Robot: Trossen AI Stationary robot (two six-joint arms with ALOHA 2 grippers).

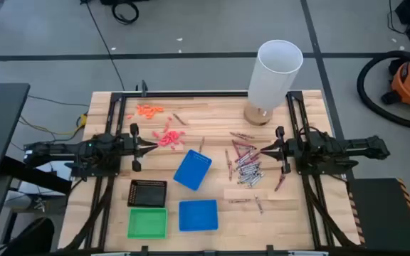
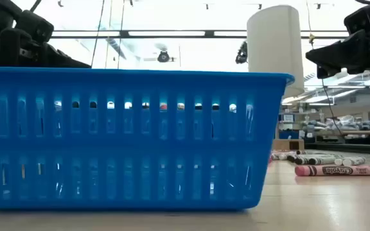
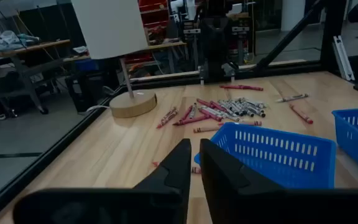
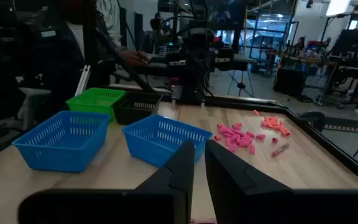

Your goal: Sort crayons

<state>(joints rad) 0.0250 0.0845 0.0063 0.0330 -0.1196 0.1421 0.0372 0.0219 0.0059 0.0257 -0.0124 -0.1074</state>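
Left gripper (image 1: 154, 146) nearly closed (empty), right gripper (image 1: 263, 151) likewise, beside crayons (image 1: 246, 168), touching nothing.

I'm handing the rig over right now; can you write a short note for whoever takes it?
Left claw: shut, empty, raised at the table's left side.
Right claw: shut, empty, raised at the right side.
Crayons: loose heap in front of the right claw, a few strays around it.
Baskets: two blue, one green, one black; no crayon seen in them.
Done: nothing sorted yet.
Left: all the sorting.

In the low view the blue basket (image 2: 127, 138) hides some crayons (image 2: 339, 170).
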